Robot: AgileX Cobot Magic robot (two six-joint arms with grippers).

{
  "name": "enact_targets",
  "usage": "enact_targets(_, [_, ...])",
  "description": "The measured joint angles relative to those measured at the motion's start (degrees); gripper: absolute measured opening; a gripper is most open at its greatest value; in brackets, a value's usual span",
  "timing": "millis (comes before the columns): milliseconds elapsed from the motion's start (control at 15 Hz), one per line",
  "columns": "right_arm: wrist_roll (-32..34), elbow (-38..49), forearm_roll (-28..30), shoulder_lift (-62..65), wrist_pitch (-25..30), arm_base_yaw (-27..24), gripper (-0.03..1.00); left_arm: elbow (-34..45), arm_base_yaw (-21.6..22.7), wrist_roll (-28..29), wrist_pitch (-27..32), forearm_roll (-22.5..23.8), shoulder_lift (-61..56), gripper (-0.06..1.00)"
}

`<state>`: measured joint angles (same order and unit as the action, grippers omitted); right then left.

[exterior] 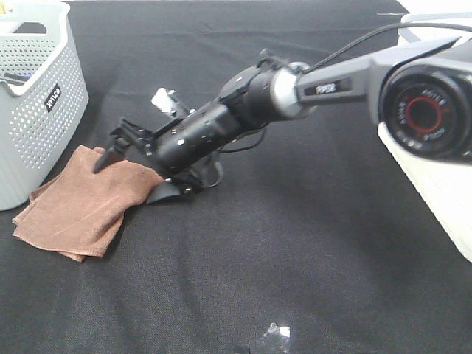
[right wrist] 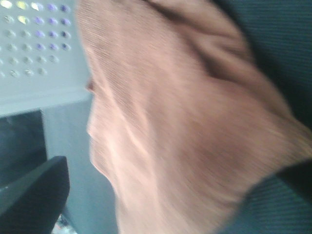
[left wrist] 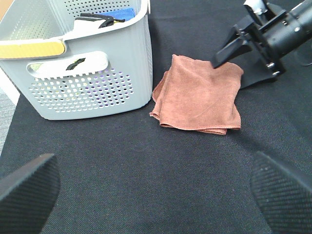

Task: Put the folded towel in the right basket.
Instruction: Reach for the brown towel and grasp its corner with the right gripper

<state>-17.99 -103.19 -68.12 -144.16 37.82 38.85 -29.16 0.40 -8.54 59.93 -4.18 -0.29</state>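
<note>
The folded brown towel lies flat on the black cloth next to the left grey basket. It also shows in the left wrist view and fills the right wrist view. My right arm reaches across to the left. Its gripper is open at the towel's right edge, one finger above the cloth and the other low beside it, as the left wrist view shows. My left gripper is open and empty, hovering in front of the towel. A white container shows at the right edge, partly hidden by the arm.
The left grey basket holds blue and yellow items. A small white part sits on the right gripper. A small dark and white part shows at the table's front edge.
</note>
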Motion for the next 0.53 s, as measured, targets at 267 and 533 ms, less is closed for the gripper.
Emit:
enact_targets(267, [-5.4,-0.7,-10.4,-2.3,-2.2,1.7,0.92,0.0,0.0,0.0,0.0,0.0,0.0,0.99])
enact_targets(533, [-13.1,-3.9,-18.7,-5.3,-3.5,3.8,0.69,0.0,0.0,0.0,0.0,0.0,0.0,0.99])
